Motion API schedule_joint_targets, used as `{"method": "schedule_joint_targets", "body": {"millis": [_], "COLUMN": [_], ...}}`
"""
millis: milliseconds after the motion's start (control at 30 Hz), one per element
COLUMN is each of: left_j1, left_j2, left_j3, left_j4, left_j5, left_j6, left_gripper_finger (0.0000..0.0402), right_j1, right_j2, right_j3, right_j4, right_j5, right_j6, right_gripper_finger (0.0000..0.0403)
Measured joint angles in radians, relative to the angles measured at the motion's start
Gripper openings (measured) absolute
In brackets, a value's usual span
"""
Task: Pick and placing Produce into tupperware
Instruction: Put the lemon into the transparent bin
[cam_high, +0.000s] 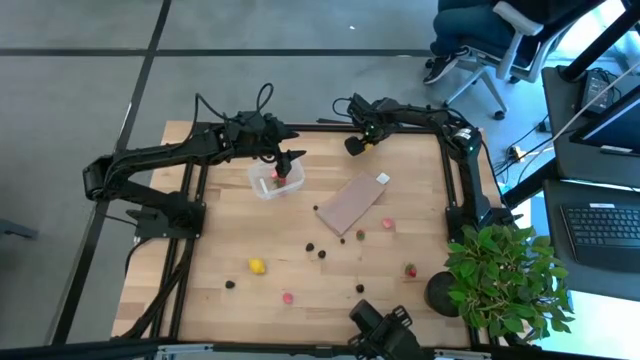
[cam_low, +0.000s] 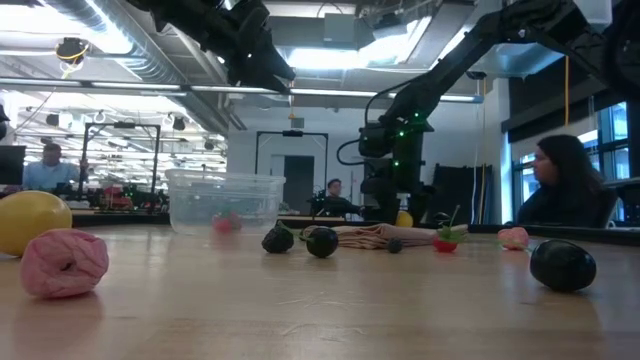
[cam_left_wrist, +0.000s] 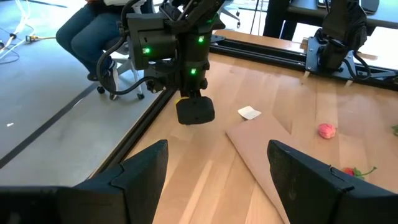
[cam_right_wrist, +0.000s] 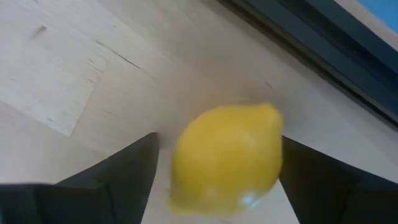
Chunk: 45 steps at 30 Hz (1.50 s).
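1. Right gripper (cam_right_wrist: 217, 180) low over the tabletop (cam_high: 300, 250) at its far edge, fingers spread around a yellow lemon (cam_right_wrist: 227, 158), not clamped.
2. Step: grasping. Next: close, lift, carry to the tupperware (cam_high: 272, 182).
3. Left gripper (cam_high: 283, 172) released above the tupperware, one red piece (cam_high: 276, 176) inside.

Both arms were matte black, jointed, with looping black cables; green status lights glowed near right claw (cam_left_wrist: 195, 111); fingers (cam_left_wrist: 144, 169) looked dark, possibly rubber-padded.
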Motion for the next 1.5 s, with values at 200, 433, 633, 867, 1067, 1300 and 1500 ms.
{"method": "schedule_joint_targets", "body": {"millis": [200, 433, 633, 867, 1067, 1300, 1500], "left_j1": [0.0, 0.0, 0.0, 0.0, 0.0, 0.0, 0.0], "left_j2": [0.0, 0.0, 0.0, 0.0, -0.004, -0.031, -0.132], "left_j3": [0.0, 0.0, 0.0, 0.0, 0.0, 0.008, 0.084], "left_j4": [0.0, 0.0, 0.0, 0.0, -0.001, 0.004, 0.011], "left_j5": [0.0, 0.0, 0.0, 0.0, 0.0, 0.038, 0.087], "left_j6": [0.0, 0.0, 0.0, 0.0, 0.0, -0.007, -0.003], "left_gripper_finger": [0.0267, 0.0267, 0.0267, 0.0267, 0.0267, 0.0267, 0.0267], "right_j1": [0.0, 0.0, 0.0, 0.0, 0.03, 0.12, 0.25], "right_j2": [0.0, 0.0, 0.0, 0.0, 0.002, 0.002, 0.002], "right_j3": [0.0, 0.0, 0.0, 0.0, 0.051, 0.217, 0.428], "right_j4": [-0.002, -0.019, -0.022, -0.032, -0.054, -0.031, 0.023], "right_j5": [0.0, 0.0, -0.01, -0.065, -0.317, -0.7, -0.645], "right_j6": [-0.002, 0.0, -0.007, -0.055, -0.08, -0.096, -0.161], "right_gripper_finger": [0.0259, 0.0219, 0.023, 0.0219, 0.0219, 0.0219, 0.0219]}}
